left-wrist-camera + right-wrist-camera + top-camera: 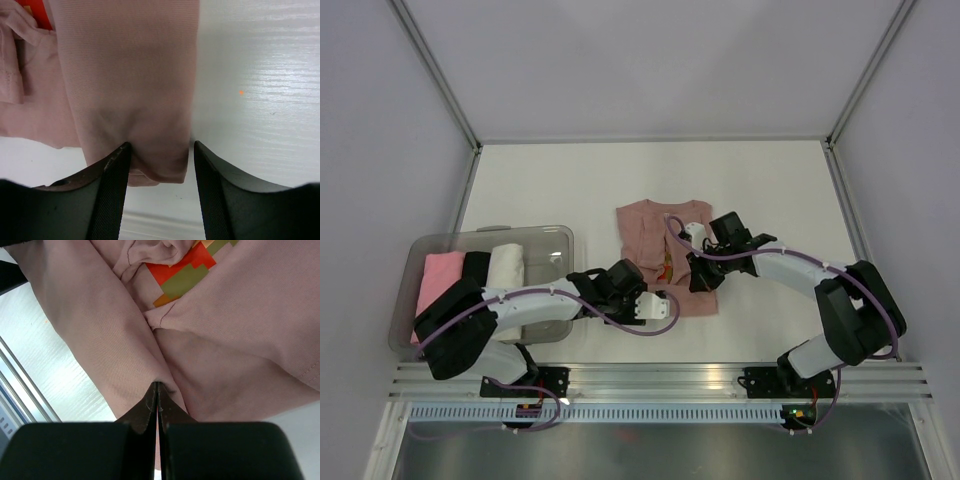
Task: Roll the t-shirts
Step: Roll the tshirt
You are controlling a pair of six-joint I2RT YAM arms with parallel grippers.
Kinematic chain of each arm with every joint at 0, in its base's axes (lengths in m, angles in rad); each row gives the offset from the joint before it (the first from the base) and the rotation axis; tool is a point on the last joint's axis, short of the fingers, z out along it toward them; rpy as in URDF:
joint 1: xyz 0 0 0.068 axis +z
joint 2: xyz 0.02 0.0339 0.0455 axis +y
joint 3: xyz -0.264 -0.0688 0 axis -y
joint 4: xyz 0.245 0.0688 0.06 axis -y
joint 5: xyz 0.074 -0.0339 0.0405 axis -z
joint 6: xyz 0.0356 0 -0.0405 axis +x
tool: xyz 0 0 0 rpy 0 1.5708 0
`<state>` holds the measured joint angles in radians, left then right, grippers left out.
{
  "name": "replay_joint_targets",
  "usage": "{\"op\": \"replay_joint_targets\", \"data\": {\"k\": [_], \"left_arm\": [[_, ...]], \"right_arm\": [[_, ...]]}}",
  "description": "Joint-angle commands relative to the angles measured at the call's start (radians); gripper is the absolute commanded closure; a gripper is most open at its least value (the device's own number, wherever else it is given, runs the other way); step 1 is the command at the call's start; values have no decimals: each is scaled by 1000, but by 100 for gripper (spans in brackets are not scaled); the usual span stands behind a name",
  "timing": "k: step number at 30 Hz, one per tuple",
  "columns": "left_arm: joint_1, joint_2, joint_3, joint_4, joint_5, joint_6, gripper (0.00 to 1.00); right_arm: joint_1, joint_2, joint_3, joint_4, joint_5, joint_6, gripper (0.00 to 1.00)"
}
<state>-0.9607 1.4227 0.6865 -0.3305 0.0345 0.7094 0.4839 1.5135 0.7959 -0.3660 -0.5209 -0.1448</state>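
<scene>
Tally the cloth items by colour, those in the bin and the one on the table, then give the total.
bright pink roll: 1
black roll: 1
white roll: 1
salmon-pink t-shirt: 1
Total: 4

From above, the left end of the near hem of the t-shirt lies under the left wrist and some of the chest print shows between the arms; the two wrists also hide both claws' fingertips. At the left claw (160, 150) the shirt runs off the top and left edges. At the right claw (157, 390) the print is cut off at the top. The left arm (520, 300) covers part of the pink roll (438, 278)
</scene>
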Motion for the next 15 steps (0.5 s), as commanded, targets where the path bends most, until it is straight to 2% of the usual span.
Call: {"op": "replay_joint_targets", "data": {"k": [1, 4, 5, 7, 8, 9, 11, 15], "left_arm": [[-6, 39, -16, 27, -1, 1, 41], [-6, 62, -8, 28, -10, -13, 54], [-7, 65, -7, 28, -11, -14, 66], [-6, 68, -1, 36, -12, -22, 77], [-4, 67, 5, 36, -13, -25, 90], [-1, 65, 16, 28, -12, -34, 96], [14, 55, 33, 13, 4, -39, 98], [72, 53, 111, -62, 120, -67, 98]], "right_arm": [[-2, -45, 3, 9, -14, -21, 100], [-2, -104, 9, -19, -10, -83, 93], [-4, -151, 8, -25, 10, -104, 83], [-4, -206, -3, -42, 22, -154, 74], [-4, -266, -23, -47, 31, -215, 68], [-1, -294, -38, -60, 36, -251, 65], [5, -374, -93, -80, 59, -357, 61], [67, -493, -175, -145, 188, -498, 55]]}}
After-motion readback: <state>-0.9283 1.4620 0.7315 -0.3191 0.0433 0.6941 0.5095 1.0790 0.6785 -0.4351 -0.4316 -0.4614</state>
